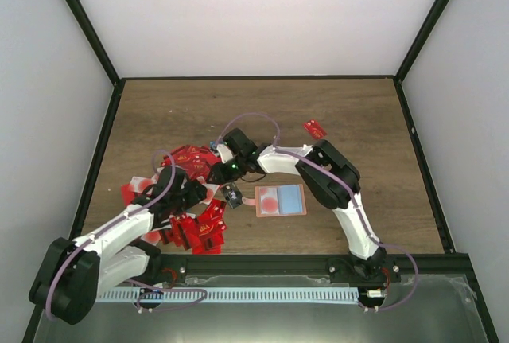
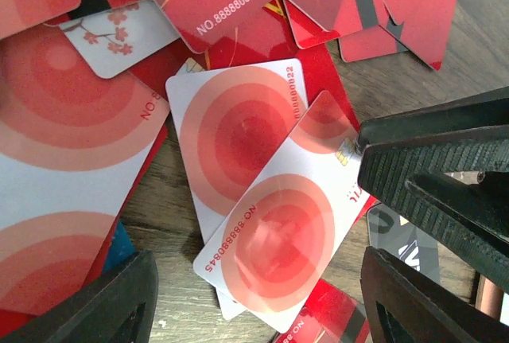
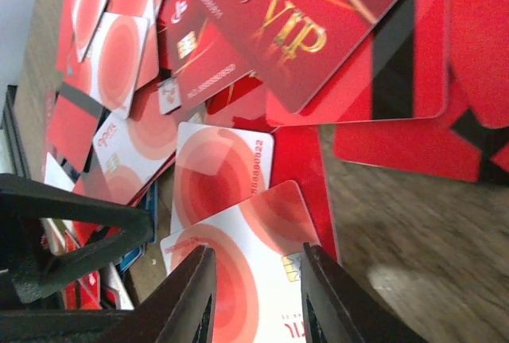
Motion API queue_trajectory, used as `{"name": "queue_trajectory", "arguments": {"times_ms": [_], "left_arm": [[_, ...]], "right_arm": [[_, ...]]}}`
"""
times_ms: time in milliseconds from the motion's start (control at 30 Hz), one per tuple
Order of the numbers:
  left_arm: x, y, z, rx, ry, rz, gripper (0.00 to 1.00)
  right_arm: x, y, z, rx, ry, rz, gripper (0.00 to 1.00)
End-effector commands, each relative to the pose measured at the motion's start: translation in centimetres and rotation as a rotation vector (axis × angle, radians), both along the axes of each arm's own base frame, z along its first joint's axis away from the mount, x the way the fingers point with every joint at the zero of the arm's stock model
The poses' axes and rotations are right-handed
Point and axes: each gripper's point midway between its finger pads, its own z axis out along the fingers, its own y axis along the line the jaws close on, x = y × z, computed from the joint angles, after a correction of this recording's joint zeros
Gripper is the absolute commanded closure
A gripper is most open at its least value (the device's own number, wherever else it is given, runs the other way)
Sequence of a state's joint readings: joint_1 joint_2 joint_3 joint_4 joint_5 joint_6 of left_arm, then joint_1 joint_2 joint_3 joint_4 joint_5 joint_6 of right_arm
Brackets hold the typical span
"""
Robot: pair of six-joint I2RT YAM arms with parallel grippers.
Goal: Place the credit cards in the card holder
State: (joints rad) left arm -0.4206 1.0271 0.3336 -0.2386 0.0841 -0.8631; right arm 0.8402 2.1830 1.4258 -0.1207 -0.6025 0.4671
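Many credit cards (image 1: pixel 191 169), mostly red, lie in a loose pile on the wooden table, left of centre. The card holder (image 1: pixel 280 200) lies open and flat to the right of the pile, showing its light blue and pink-red inside. My left gripper (image 1: pixel 199 193) is open low over the pile, its jaws (image 2: pixel 254 311) wide either side of a pink-white card (image 2: pixel 278 231). My right gripper (image 1: pixel 231 196) reaches in from the right and is partly open, its fingertips (image 3: pixel 258 311) straddling the chip end of that same card (image 3: pixel 246 255). One right fingertip (image 2: pixel 374 160) touches the card beside the chip.
A second pink-white card (image 2: pixel 231 128) lies partly under the first. A single red card (image 1: pixel 316 128) lies apart at the back right. A VIP card (image 3: pixel 294 33) and other red cards overlap beyond the grippers. Black frame rails edge the table.
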Motion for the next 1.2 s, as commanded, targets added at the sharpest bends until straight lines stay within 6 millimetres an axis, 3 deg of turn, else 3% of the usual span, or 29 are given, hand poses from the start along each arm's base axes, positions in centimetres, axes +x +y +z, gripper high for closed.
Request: {"name": "queue_trajectory", "arguments": {"times_ms": [0,200,333,700,1167], "left_arm": [[-0.2,-0.4,-0.6,-0.018,0.011,-0.007,0.28],[0.0,-0.3,-0.9,-0.013,0.016,-0.002,0.28],[0.0,-0.5,-1.2,-0.019,0.024,-0.008,0.28],[-0.3,-1.1,-1.4,-0.05,0.044,-0.021,0.29],[-3.7,-2.2,-2.2,-0.078,0.161,-0.162,0.29]], "right_arm": [[2.0,-0.3,-0.2,-0.04,-0.069,-0.048,0.68],[2.5,-0.5,0.3,-0.027,-0.089,-0.055,0.68],[2.4,-0.9,-0.6,-0.049,-0.082,-0.059,0.68],[-0.3,-1.5,-2.5,-0.058,-0.012,-0.021,0.68],[-3.2,-3.0,-3.0,-0.07,0.058,-0.024,0.68]]}}
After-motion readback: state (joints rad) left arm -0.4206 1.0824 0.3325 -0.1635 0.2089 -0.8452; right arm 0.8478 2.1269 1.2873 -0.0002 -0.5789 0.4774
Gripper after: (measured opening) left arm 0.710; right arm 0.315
